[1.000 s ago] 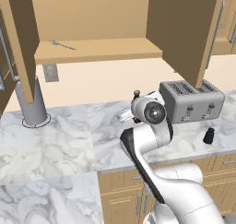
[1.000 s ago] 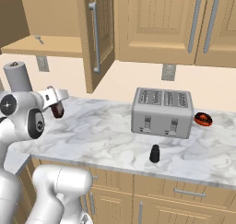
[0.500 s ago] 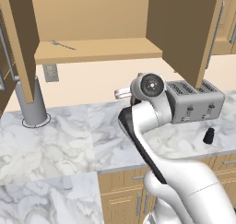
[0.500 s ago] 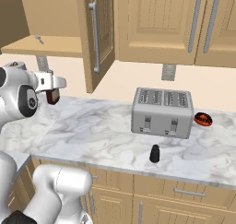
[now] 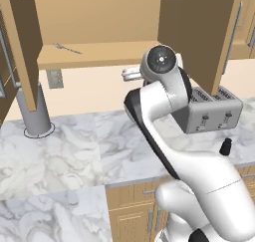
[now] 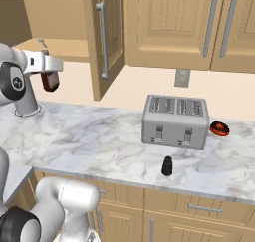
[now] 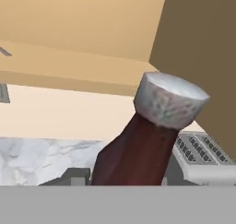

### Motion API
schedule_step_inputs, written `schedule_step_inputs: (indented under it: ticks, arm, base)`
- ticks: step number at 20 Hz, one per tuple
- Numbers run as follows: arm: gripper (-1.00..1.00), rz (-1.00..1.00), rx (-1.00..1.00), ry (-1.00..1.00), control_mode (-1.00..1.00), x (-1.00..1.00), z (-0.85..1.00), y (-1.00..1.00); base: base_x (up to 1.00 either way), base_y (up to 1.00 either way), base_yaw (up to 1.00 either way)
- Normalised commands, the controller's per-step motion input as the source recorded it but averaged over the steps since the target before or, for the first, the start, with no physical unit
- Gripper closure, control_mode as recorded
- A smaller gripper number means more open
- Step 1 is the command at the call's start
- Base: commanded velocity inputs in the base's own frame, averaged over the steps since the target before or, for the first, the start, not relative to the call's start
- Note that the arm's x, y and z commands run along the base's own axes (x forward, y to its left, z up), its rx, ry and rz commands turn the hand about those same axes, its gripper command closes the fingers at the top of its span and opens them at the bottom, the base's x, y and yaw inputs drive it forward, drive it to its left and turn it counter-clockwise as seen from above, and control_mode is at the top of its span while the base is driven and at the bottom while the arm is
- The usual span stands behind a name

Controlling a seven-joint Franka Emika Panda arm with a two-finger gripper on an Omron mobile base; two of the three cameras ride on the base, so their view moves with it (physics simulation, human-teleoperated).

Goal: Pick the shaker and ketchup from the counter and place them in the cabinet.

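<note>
ketchup point(image 7: 138, 149): slim dark red-brown bottle, glossy, narrowing toward a pale, speckled round cap; centre of the hand view, tilted with cap toward upper right; in the right base view a dark red-brown shape at left, under the white hand, lifted off the desk
pincer point(image 6: 50, 76): pinching the ketchup; held in the air at the left of the right base view, below the shelf edge
shaker point(image 6: 168, 166): small squat black form, narrower rounded top; upright on the desk in front of the toaster, lower centre-right of the right base view; lower right in the left base view
cabinet point(image 5: 99, 54): light brown wood, flat inner shelf, doors swung open; long metal bar handles; upper part of the left base view
desk point(image 6: 99, 136): white marble with grey veining, smooth; wooden drawer fronts below
toaster point(image 6: 175, 121): boxy brushed grey metal, slots on top; standing on the desk right of centre
grey cylinder point(image 5: 34, 111): plain matte post on a round base, left of the left base view
</note>
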Motion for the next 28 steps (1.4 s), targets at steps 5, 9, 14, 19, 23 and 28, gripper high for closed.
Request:
schedule_step_inputs:
  ticks: [5, 9, 14, 19, 23, 28]
  arm:
    - [1.00, 0.00, 0.00, -0.05, -1.00, 0.00, 0.63, 0.00]
    - [1.00, 0.00, 0.00, -0.04, -1.00, 0.00, 0.41, 0.00]
    - [1.00, 0.00, 0.00, 0.00, -1.00, 0.27, 0.22, -0.02]
    - [1.00, 0.00, 0.00, 0.00, -1.00, 0.42, 0.10, -0.05]
    - [1.00, 0.00, -0.02, -0.01, -1.00, 0.41, 0.03, 0.00]
    - [1.00, 0.00, -0.04, 0.00, -1.00, 0.38, -0.02, 0.00]
  base:
    - [0.00, 0.00, 0.00]
    - [0.00, 0.00, 0.00]
    - [0.00, 0.00, 0.00]
    - [0.00, 0.00, 0.00]
    - [0.00, 0.00, 0.00]
    - [0.00, 0.00, 0.00]
